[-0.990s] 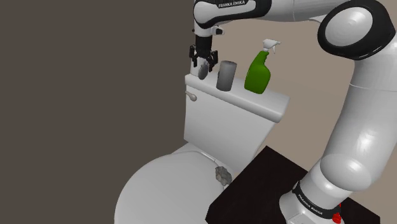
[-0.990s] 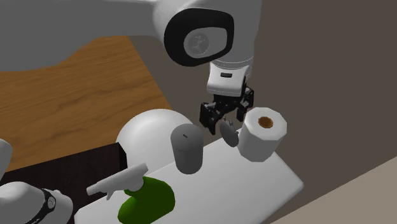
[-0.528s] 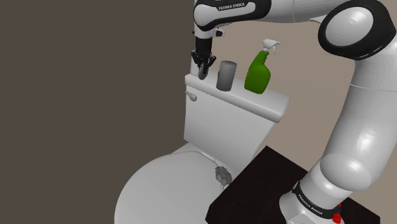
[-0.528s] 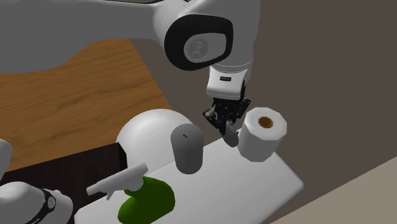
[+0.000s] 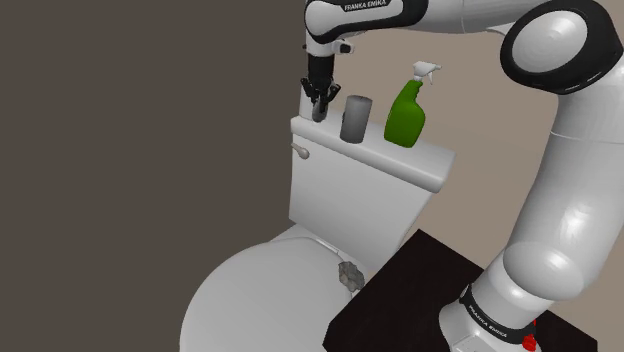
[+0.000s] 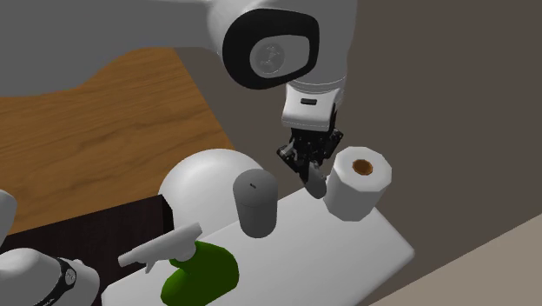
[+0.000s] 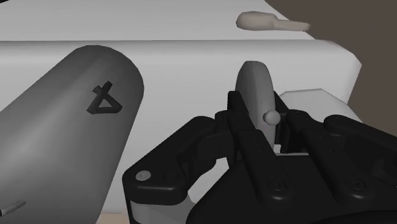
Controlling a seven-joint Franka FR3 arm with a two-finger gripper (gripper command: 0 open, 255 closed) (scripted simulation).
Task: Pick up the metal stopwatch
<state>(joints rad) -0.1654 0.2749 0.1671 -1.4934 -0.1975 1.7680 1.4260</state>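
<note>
The fingers [image 7: 236, 118] are drawn narrow, pinching the stopwatch [image 7: 256, 86] by its flat faces, likely because it stands on edge on the tank lid [image 5: 405, 165]. It sits squarely between the tips of the gripper [image 7: 261, 119], its rim poking beyond them. In the shoulder view the can [image 5: 354, 118] stands at the gripper's 3 o'clock, with the bottle [image 5: 407, 115] beyond.
</note>
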